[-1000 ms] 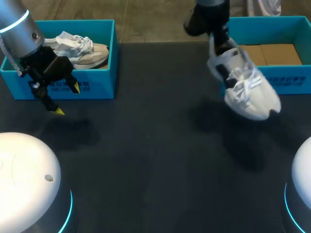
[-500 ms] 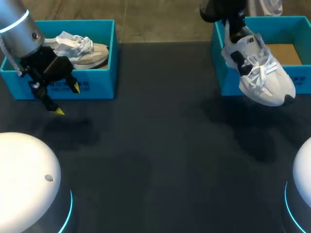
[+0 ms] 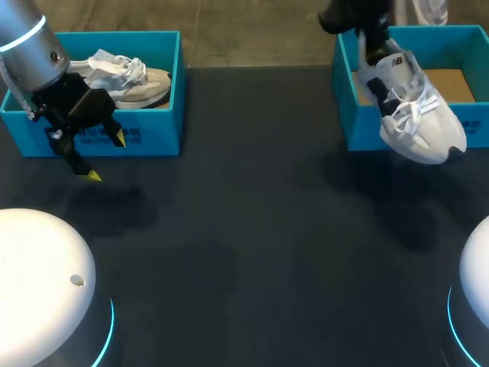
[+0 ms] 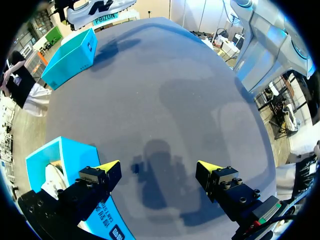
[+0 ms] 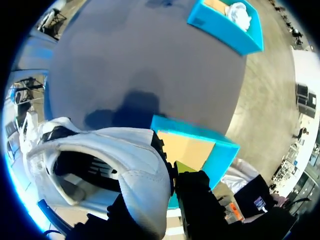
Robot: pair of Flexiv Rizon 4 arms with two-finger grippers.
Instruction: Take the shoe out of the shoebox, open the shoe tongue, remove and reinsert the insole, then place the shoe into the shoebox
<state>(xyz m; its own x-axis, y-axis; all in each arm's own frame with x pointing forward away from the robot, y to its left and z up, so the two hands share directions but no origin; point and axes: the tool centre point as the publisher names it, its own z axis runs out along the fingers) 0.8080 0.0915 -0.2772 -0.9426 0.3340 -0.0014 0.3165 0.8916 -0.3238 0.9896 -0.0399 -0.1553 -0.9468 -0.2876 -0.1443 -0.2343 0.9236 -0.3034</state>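
Hanging heel-up from the right gripper (image 3: 373, 47), which is pinching its heel collar, the shoe (image 3: 419, 115) is hovering over the right shoebox's (image 3: 364, 134) near wall, toe slanting near-right, while the left gripper (image 3: 105, 157) is gaping empty at far left.

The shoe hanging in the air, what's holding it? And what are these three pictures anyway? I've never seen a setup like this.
This is a robot with two arms at a dark table. The big picture looks down from a camera above and behind the robot. The two round ones come from a camera on each wrist, looking out along that arm's fingers. The right gripper holds the white shoe by its heel, in the air at the front of the right blue box, toe pointing down. The left gripper is open and empty, in front of the left box, which has another shoe lying in it.
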